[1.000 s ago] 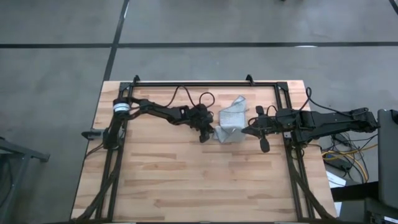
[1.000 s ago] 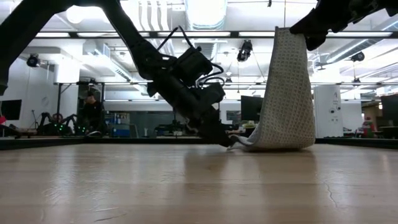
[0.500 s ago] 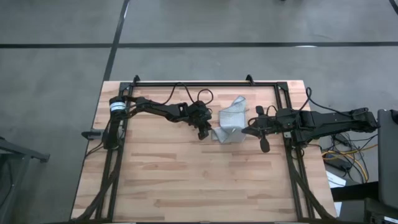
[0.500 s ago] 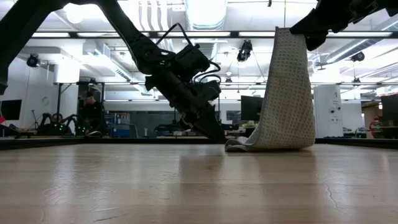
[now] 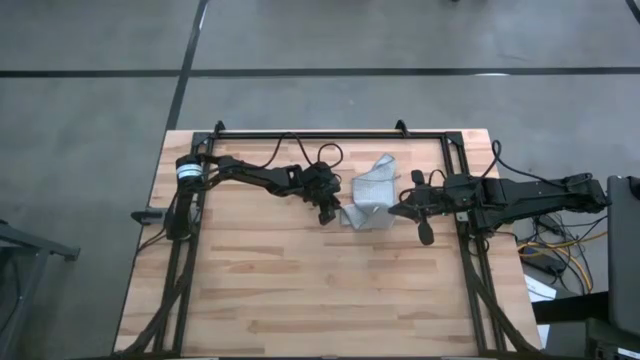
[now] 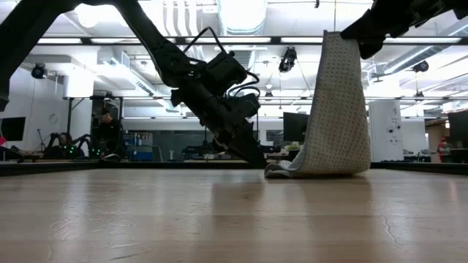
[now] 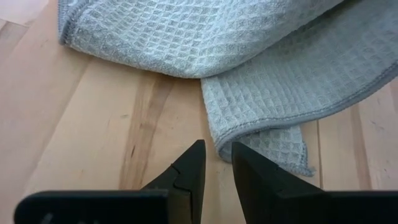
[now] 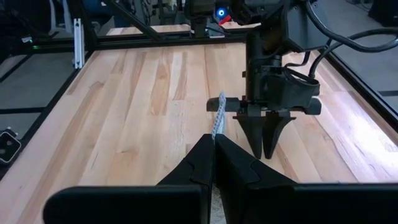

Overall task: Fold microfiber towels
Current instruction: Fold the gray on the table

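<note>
High view: a grey-blue towel (image 5: 369, 195) is seen on the far half of the wooden table (image 5: 300, 290), near its middle, between the two arms. One part of the towel is lifted and the rest is lying crumpled on the wood. The right gripper (image 5: 397, 209) is placed at the right edge of the towel, and its fingers are closed on the cloth. In the low view the towel (image 6: 338, 109) is hung from this gripper (image 6: 358, 40) like a curtain, with its lower end folded on the table (image 6: 219, 219). In the right wrist view a thin edge of the towel (image 8: 217, 121) is pinched between the two dark fingers, which are pressed together on it. The left gripper (image 5: 330, 212) is held low at the left side of the towel, just beside its lower corner. In the left wrist view its fingers (image 7: 189, 174) are nearly together, with only a narrow gap between them, and nothing is held; the hemmed corner of the towel (image 7: 261, 124) is lying just in front of them on the wood. No writing, brand or label can be read on the towel or on the arms.
</note>
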Available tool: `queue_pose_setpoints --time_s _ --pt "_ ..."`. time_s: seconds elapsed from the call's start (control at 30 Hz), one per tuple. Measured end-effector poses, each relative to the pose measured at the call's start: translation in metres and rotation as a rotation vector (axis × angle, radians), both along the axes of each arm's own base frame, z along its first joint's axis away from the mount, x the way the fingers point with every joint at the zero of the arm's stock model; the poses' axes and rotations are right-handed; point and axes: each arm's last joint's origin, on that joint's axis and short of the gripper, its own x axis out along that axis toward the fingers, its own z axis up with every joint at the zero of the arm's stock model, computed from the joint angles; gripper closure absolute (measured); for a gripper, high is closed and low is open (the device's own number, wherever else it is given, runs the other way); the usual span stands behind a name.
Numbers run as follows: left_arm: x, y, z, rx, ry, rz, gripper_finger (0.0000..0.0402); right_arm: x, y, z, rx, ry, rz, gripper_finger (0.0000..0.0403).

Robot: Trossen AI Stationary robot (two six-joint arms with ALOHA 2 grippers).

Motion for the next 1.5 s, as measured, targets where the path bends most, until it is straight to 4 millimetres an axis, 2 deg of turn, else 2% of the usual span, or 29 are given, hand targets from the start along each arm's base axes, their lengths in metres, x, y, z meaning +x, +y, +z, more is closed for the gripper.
queue_pose_setpoints --time_s 0.2,0.57,0.87,1.07,1.23,1.5 --pt "0.0 0.0 0.0 -0.014 -0.001 -0.002 0.0319 0.003 0.0 0.008 -0.037 -0.09 0.019 0.0394" --pt "0.001 -0.003 0.0 -0.036 -0.005 -0.02 0.0319 0.004 -0.001 0.013 -0.087 -0.137 -0.027 0.0394" --pt "0.001 -0.005 0.0 -0.032 -0.003 -0.02 0.0319 0.007 -0.002 0.026 -0.176 -0.279 -0.048 0.0394" --pt "0.001 -0.001 -0.001 0.043 0.018 0.098 0.0319 0.007 -0.002 0.034 -0.186 -0.312 -0.048 0.0394" --pt "0.001 0.001 0.0 0.023 0.016 0.151 0.0319 0.007 -0.002 0.034 -0.189 -0.313 -0.046 0.0394" --pt "0.003 -0.003 0.002 -0.027 -0.024 0.043 0.0319 0.007 -0.002 0.034 -0.211 -0.313 -0.041 0.0394"
